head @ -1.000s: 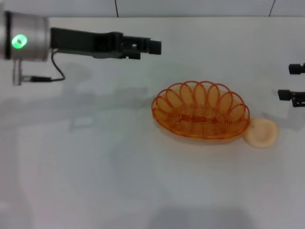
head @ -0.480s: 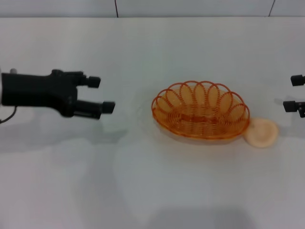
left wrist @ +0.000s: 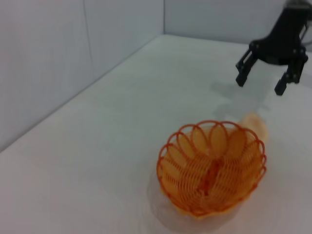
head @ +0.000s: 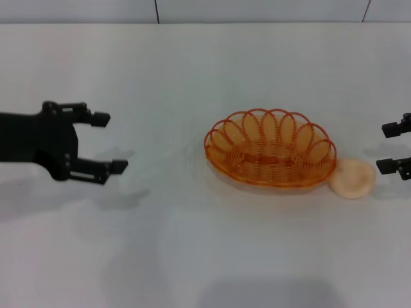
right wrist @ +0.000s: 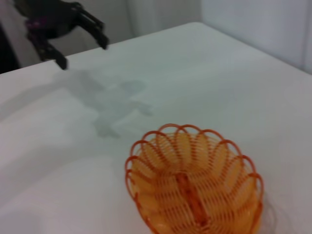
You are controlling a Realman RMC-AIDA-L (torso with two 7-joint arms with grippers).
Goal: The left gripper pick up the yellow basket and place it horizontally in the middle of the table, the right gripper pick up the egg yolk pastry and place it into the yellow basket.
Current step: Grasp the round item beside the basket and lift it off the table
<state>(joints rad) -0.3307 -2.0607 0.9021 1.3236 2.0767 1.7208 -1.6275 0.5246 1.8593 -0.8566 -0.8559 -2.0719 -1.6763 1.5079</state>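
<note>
Head view: left gripper (head: 114, 142) spread wide, empty; right gripper (head: 399, 147) gaping beside pastry (head: 352, 178), which touches the basket (head: 270, 149) — grabbing could nudge both.

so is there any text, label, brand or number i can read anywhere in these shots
None: no view shows readable text.
basket: bare wire, no label.
pastry: plain, unmarked.
left gripper and right gripper: both open, plain black, no writing showing.
table: plain white, no marks.
</note>
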